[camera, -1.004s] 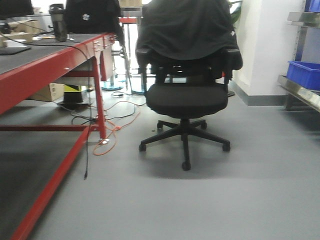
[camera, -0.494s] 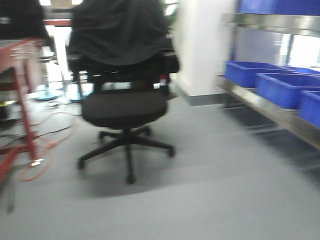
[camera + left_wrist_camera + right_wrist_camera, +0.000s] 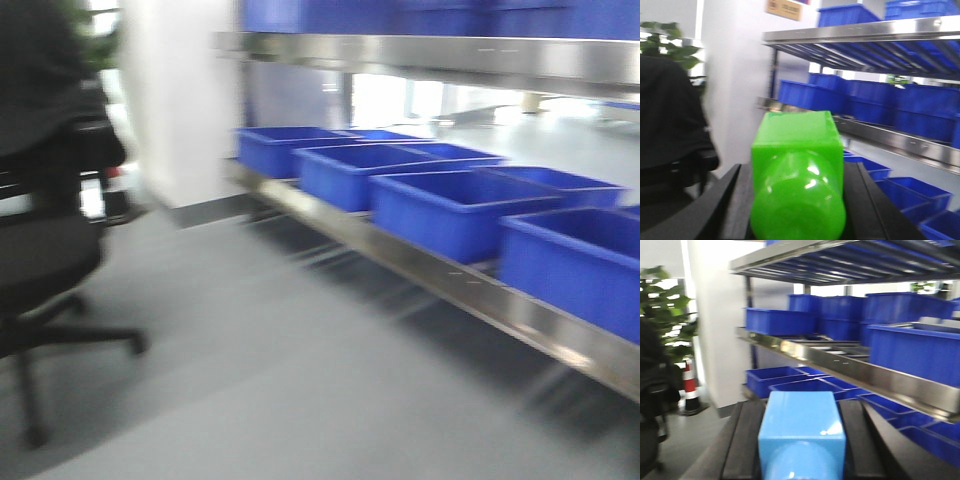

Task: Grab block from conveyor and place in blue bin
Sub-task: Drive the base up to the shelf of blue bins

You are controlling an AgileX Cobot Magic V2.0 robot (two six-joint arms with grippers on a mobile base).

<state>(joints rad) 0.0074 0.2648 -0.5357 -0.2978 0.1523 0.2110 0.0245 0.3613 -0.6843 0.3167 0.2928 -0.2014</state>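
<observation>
Front view has swung right: office chair (image 3: 40, 250), before in centre, now at left edge. Row of blue bins (image 3: 450, 210) on low shelf (image 3: 480, 290) fills right side.

Left end effector (image 3: 795, 167) clamped on green block (image 3: 792, 145), right end effector (image 3: 799, 405) clamped on blue block (image 3: 800, 432).

Conveyor not in view.

Judgement: pick finished, base turning toward bins; placing comes next.

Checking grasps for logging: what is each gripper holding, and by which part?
Left gripper clamps a green block by its two sides; right gripper clamps a blue block likewise.

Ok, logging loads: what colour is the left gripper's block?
Bright green block, clearest in left wrist view.
</observation>
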